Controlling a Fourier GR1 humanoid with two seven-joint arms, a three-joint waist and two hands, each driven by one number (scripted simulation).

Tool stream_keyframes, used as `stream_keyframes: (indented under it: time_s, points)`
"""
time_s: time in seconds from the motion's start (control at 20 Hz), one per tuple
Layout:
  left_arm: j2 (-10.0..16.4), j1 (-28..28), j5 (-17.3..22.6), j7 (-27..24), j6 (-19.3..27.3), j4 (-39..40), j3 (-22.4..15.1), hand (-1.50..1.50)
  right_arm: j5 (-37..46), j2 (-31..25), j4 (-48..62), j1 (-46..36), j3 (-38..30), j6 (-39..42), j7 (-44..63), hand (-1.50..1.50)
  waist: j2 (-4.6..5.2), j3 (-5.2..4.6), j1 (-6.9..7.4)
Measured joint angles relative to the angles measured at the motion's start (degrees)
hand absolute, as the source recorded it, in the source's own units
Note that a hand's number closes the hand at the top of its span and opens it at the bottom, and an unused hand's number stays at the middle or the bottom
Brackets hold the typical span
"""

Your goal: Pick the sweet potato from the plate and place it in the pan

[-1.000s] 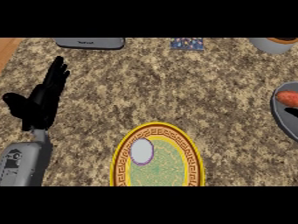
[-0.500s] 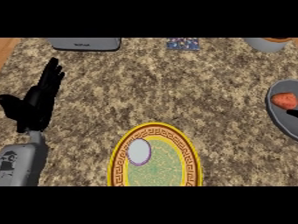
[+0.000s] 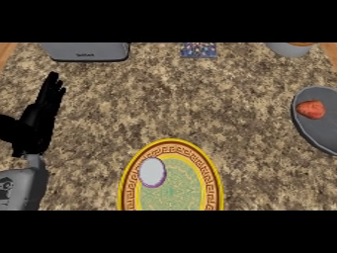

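Black and matte, the left hand (image 3: 34,123) rests open above its grey forearm (image 3: 18,188), fingers straight and pointing away, thumb spread left, holding nothing. Just right of it and nearer lies one round plate (image 3: 171,144) with a yellow patterned rim, carrying one pale, purple-edged disc (image 3: 152,172). Far to the right, one lumpy orange sweet potato (image 3: 311,109) sits in one smooth grey pan (image 3: 335,132) on the speckled stone counter (image 3: 171,99).

Black left hand (image 3: 32,129), slim black fingers (image 3: 51,94) and thumb (image 3: 2,123), boxy grey forearm (image 3: 26,184) — small dark markings
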Motion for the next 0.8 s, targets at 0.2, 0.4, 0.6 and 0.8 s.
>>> stream_keyframes:
  time_s: [0.2,0.4,0.6,0.8]
  points:
    - [0.0,0.4,0.0,0.7,0.3,-0.8,0.2,0.00,-2.2,-3.0,-2.4,6.4,-0.9,5.0,-0.6,-1.50,-0.27,-0.08,-0.76]
    - [0.0,1.7,-0.3,0.4,0.3,-1.1,0.1,0.00,-4.8,-4.8,-6.4,13.2,-1.9,7.4,-0.5,-1.50,-0.47,-0.17,-1.35]
    - [0.2,1.6,-0.3,1.5,0.5,-2.1,0.2,0.00,-7.8,-5.5,-11.8,19.1,-2.6,9.0,0.9,-1.50,-0.56,-0.23,-1.65]
    - [0.1,1.6,-0.2,2.4,0.5,-3.0,0.1,0.00,-9.9,-4.9,-18.3,25.6,-2.6,9.4,1.9,-1.50,-0.52,-0.25,-1.56]
